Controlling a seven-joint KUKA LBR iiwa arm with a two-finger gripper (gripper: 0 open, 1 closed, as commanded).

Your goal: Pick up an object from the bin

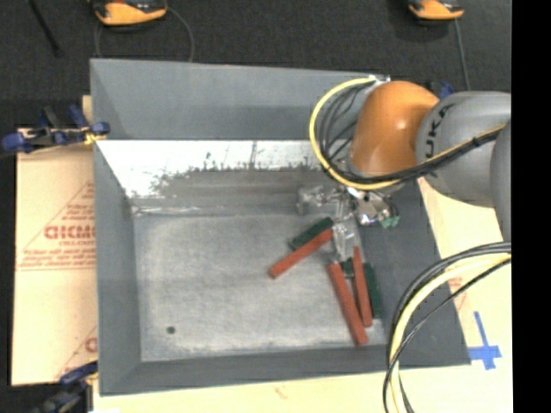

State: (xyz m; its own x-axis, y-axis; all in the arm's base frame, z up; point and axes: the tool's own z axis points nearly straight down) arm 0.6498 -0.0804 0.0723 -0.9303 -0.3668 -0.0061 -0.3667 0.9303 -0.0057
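I'm seeing the tool [344, 241] sitting low in the bin [198, 291], right of centre, over the spot where the slanted red stick [297, 259] and the short green stick [310, 233] are meeting. The long red stick [347, 306] is lying just below it. I'm not able to tell whether the tool is open or closed, and nothing is showing as gripped. I'm judging the pick as not yet done, with grasp and lift both remaining.

The arm [469, 144] reaches in from the right, orange-covered wrist [387, 132] angled down, cables [320, 136] looped around it.
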